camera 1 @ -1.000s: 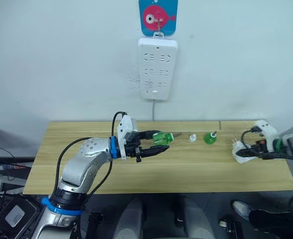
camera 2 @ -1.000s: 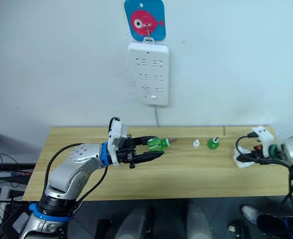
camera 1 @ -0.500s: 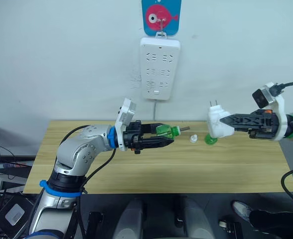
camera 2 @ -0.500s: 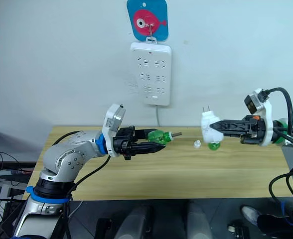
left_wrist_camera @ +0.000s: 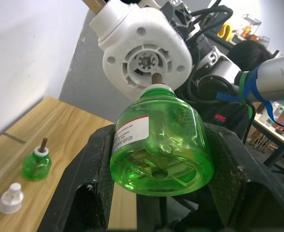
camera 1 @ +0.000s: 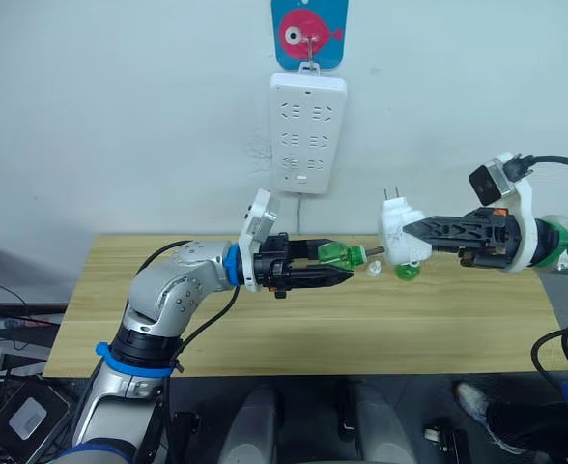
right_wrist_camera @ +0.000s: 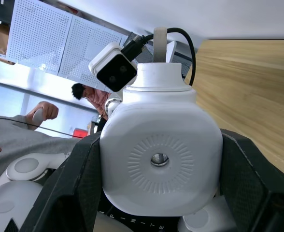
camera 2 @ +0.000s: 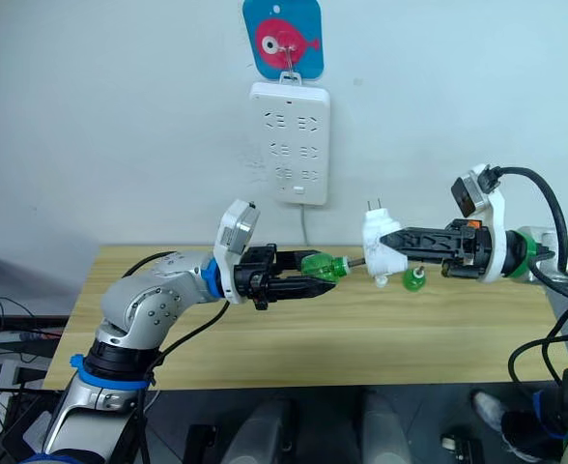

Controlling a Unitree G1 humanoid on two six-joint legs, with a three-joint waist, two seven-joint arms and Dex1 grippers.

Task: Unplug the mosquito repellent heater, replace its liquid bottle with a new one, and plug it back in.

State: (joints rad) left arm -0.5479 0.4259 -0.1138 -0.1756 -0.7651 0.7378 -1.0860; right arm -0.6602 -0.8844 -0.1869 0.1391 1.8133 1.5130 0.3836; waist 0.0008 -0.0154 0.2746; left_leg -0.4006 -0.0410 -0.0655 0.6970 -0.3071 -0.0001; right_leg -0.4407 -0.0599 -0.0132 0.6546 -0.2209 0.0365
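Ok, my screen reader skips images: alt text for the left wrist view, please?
The left pincer holds a green liquid bottle, its wick tip at the socket of the white heater. An old bottle and white cap sit on the table.

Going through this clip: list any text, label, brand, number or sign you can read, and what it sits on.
No words can be read.
Label on the green bottle held by the left gripper: print too small to read.
Red patch on dark clothing behind the heater: letters too blurred.
Blue sign above the power strip: a pink fish picture, no words.
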